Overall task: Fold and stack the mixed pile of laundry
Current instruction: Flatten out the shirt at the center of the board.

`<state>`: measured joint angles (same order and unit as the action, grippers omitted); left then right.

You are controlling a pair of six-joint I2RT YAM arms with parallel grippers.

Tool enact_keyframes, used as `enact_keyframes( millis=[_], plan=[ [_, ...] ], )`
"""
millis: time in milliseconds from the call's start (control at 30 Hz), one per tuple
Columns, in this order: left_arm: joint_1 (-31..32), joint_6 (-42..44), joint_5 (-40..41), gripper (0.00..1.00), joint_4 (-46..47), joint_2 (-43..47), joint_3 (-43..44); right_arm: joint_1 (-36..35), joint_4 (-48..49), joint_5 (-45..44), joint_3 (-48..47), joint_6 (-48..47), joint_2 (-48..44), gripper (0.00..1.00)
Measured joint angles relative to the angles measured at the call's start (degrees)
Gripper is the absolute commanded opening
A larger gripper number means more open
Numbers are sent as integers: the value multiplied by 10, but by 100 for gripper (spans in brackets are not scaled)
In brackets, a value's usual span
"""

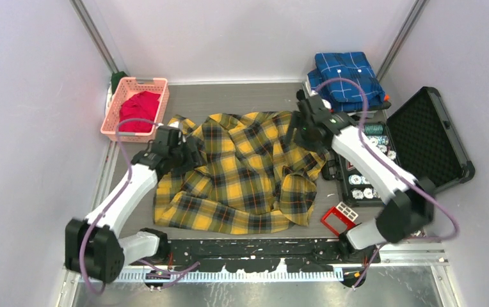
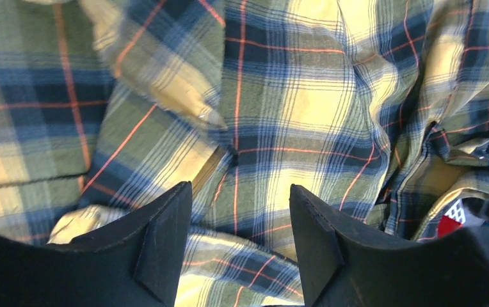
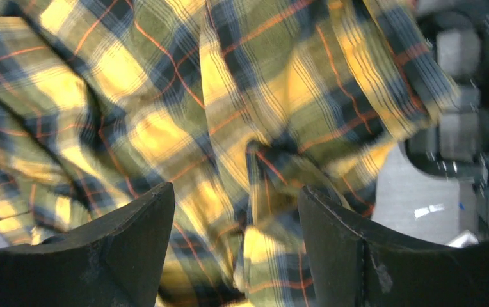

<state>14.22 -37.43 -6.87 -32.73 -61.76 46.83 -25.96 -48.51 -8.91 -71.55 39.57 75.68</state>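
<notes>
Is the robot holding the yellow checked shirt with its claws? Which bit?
Nothing is held. The left gripper and the right gripper both stand open over the yellow-and-black plaid shirt, no cloth pinched between their fingers.

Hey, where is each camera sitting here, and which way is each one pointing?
Top external: overhead at the near edge, looking down on the table; left arm and right arm show.
Left wrist: on the left arm, looking past the open left gripper at the yellow plaid shirt.
Right wrist: likewise, past the open right gripper.
Shared: all three see the shirt.
</notes>
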Motion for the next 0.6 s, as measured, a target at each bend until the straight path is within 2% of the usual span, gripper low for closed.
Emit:
enact_keyframes(
  millis=[100, 333, 500, 600],
  plan=[
    [28, 15, 0, 50, 25, -80, 30, -2, 15, 6, -72, -28, 135, 74],
    [37, 34, 3, 45, 79, -257, 100, -2, 33, 53, -298, -69, 405, 68],
    [37, 35, 35, 44, 82, -337, 99, 4, 28, 71, -356, -75, 523, 68],
    [32, 36, 64, 44, 83, -347, 98, 19, 21, 80, -352, -68, 544, 68]
  ],
)
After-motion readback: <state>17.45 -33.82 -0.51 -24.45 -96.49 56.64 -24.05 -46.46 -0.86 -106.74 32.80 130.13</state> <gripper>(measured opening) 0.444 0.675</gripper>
